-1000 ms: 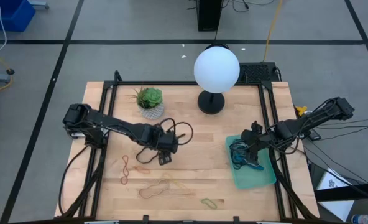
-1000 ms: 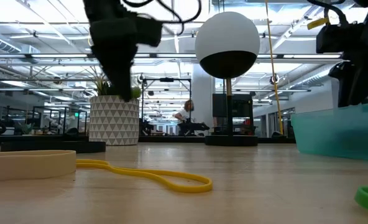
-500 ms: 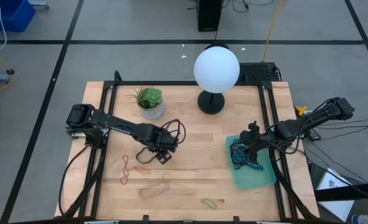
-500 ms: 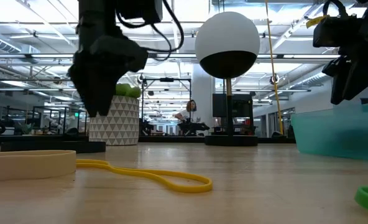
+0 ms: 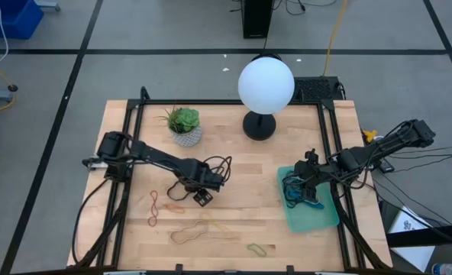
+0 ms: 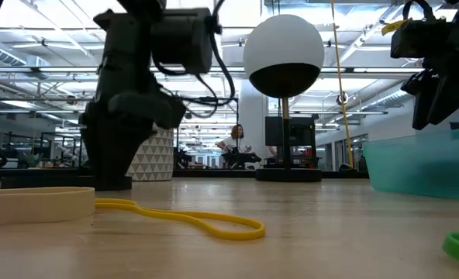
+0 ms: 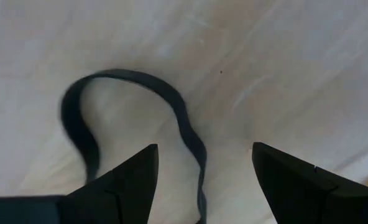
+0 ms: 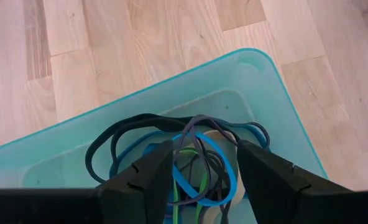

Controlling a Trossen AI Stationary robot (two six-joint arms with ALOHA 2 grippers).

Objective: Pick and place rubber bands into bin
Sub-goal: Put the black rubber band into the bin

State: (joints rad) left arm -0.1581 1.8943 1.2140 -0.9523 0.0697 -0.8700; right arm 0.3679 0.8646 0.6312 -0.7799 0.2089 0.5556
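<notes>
My left gripper (image 5: pixel 203 197) is open and low over the middle of the table. In its wrist view the fingers stand on either side of a black rubber band (image 7: pixel 171 106) that lies flat on the wood; the gripper (image 7: pixel 202 168) is just above it. My right gripper (image 5: pixel 306 187) is open and empty above the teal bin (image 5: pixel 325 218). The bin holds a tangle of black, blue and green bands (image 8: pixel 190 155). A red band (image 5: pixel 154 208), a tan band (image 5: pixel 203 231) and a green band (image 5: pixel 256 249) lie loose on the table.
A white patterned plant pot (image 5: pixel 185 126) stands at the far left. A globe lamp (image 5: pixel 265 84) stands at the far middle. In the low view a yellow band (image 6: pixel 191 219) and a wide tan band (image 6: pixel 36 203) lie near the front edge. The bin (image 6: pixel 423 163) is at the right.
My left gripper has gone down toward the table and a little toward its near edge, ending low over the black band with its fingers open. The loose bands and the bin have stayed where they were.
</notes>
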